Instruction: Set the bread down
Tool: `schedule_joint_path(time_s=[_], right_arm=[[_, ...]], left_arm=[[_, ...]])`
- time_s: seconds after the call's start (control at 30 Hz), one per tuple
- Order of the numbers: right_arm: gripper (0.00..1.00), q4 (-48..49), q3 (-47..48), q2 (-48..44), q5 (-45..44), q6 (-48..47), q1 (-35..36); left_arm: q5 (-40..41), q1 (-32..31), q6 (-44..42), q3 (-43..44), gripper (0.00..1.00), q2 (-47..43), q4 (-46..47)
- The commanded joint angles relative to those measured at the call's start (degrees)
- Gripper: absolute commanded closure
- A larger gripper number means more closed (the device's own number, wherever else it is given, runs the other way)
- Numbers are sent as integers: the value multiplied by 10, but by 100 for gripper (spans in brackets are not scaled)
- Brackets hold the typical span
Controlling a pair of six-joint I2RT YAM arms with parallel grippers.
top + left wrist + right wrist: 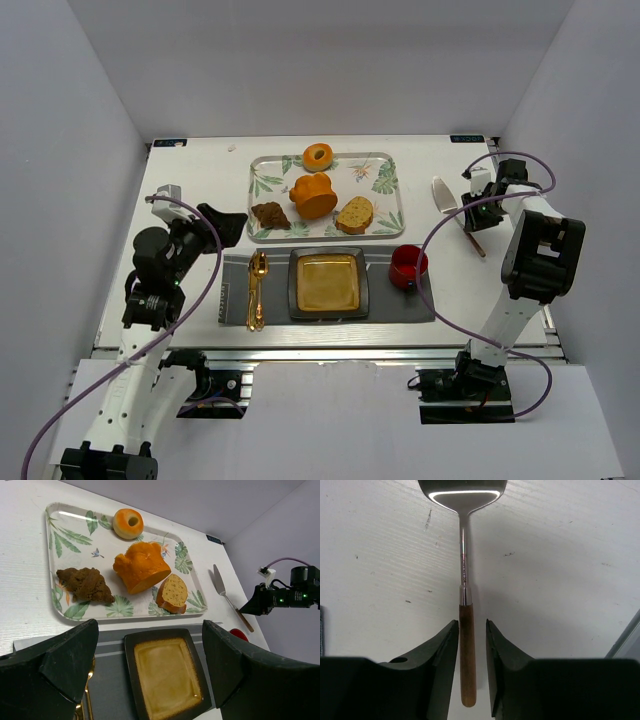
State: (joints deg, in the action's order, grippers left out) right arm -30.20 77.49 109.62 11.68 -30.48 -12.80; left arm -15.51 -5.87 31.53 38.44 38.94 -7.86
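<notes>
Found bread (172, 593) lying on leaf-print tray (107, 545), ahead of wide-spread left fingers (70, 655), past square plate (165, 680). Right fingers (445, 650) narrowly straddling wooden handle (467, 680), slight gap showing. White scuffed bench (560, 555); plain white walls (300, 60).

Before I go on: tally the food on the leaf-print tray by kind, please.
Bread slice: 1
Orange bun: 1
Ring doughnut: 1
Dark brown pastry: 1
Total: 4
</notes>
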Motion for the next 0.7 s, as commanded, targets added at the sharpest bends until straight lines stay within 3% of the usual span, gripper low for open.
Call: schedule_joint_path(time_s=[0.0, 0.23, 0.67], right_arm=[[65, 11, 16, -3, 0, -5, -3], [62, 14, -1, -10, 2, -8, -2], [66, 16, -13, -10, 11, -8, -2]], left_arm=[[0, -2, 5, 10, 7, -10, -4], [0, -2, 4, 9, 7, -11, -3], [0, -2, 6, 10, 7, -12, -3]])
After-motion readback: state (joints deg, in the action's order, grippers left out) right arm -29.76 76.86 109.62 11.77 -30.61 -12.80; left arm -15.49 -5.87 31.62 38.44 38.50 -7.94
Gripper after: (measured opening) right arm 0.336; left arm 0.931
